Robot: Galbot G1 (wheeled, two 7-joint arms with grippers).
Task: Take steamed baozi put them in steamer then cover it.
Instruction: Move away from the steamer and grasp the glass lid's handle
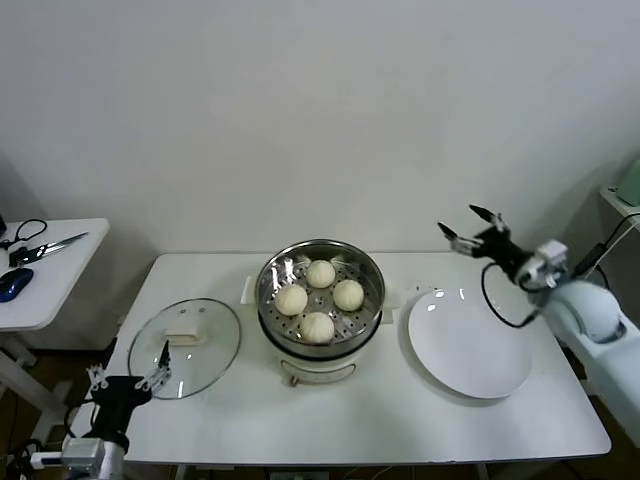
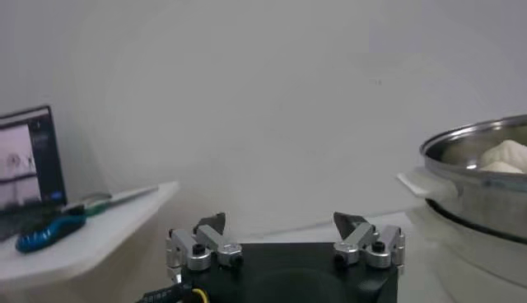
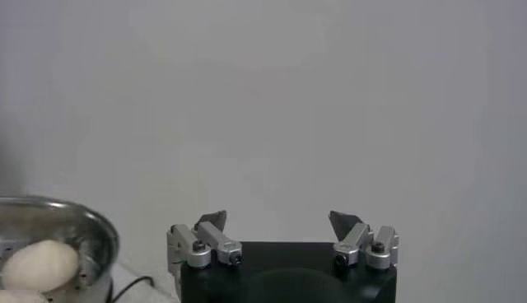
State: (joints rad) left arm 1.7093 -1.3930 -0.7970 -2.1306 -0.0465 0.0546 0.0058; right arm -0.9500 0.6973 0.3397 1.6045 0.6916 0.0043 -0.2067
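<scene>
Several cream-white baozi (image 1: 321,273) lie inside the shiny steel steamer (image 1: 321,244) at the table's middle, on its cream pot base. The cover (image 1: 205,360), a clear glass lid with a cream handle, lies flat on the table to the steamer's left. My left gripper (image 1: 127,378) is open and empty, raised above the cover's near-left edge. My right gripper (image 1: 472,228) is open and empty, raised above the table's back right corner. The left wrist view shows its gripper (image 2: 281,222), the steamer (image 2: 469,165) and a baozi (image 2: 506,154). The right wrist view shows its gripper (image 3: 278,221), the steamer (image 3: 90,226) and a baozi (image 3: 39,265).
A bare flat white plate (image 1: 468,345) sits right of the steamer. A small side table (image 1: 50,285) at the far left holds scissors and a blue mouse (image 2: 37,235). A white wall stands behind the table.
</scene>
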